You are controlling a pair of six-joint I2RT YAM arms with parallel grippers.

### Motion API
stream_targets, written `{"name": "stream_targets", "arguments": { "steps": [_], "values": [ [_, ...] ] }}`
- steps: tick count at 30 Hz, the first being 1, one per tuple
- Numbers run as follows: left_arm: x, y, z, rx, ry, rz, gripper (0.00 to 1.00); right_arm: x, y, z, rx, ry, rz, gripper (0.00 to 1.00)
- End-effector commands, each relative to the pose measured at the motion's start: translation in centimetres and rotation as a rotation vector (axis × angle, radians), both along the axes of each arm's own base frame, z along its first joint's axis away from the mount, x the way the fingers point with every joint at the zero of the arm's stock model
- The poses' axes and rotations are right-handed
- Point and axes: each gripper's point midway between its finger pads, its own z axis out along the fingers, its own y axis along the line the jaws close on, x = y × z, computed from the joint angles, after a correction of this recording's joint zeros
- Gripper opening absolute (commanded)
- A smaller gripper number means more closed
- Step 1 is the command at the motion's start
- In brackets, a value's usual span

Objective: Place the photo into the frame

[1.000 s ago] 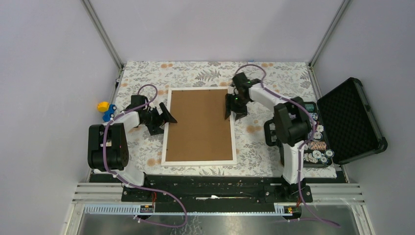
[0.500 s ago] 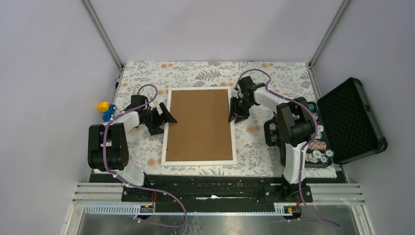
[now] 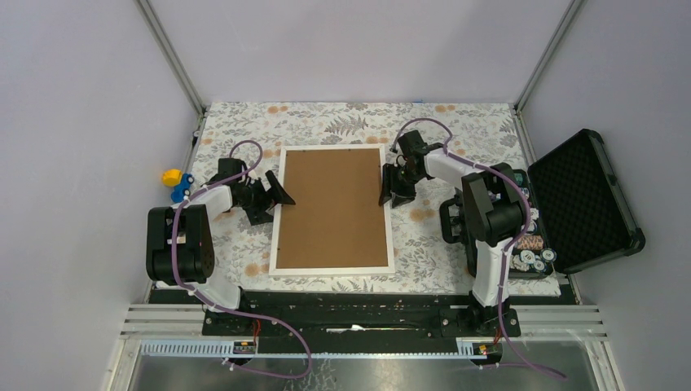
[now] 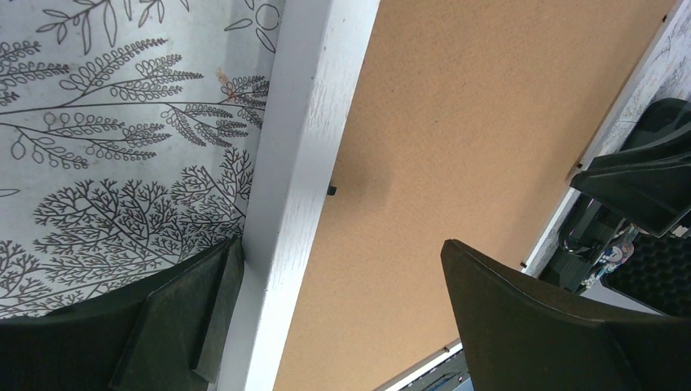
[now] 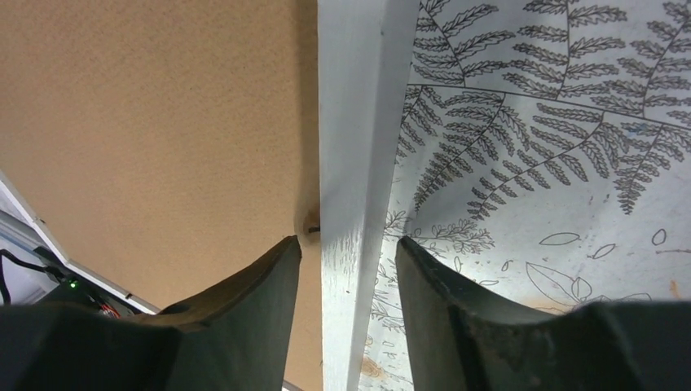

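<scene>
The white frame lies flat on the floral cloth with a brown backing board filling its middle. The photo is hidden. My left gripper is open and straddles the frame's left rail; in the left wrist view one finger sits outside the rail and the other over the board. My right gripper straddles the right rail. In the right wrist view its jaws stand narrowly open, with a small gap on each side of the rail.
An open black case stands at the right edge, with a tray of small spools beside it. A yellow and blue toy sits at the left edge. Bare floral cloth surrounds the frame.
My right gripper has moved slightly toward the near side, along the right rail. The left arm and the frame have not moved.
</scene>
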Motion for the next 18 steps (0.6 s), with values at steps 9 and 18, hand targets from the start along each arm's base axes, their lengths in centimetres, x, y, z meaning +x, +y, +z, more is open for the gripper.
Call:
{"name": "stream_targets", "arguments": {
  "steps": [9,18],
  "values": [
    [0.2,-0.8,0.6,-0.045,-0.037,-0.03,0.99,1.3,-1.3,3.9,0.053,-0.078,-0.032,0.34],
    [0.3,-0.8,0.6,-0.047,-0.036,-0.029,0.99,0.4,-0.7,1.3,0.066,-0.015,-0.016,0.41]
  ]
}}
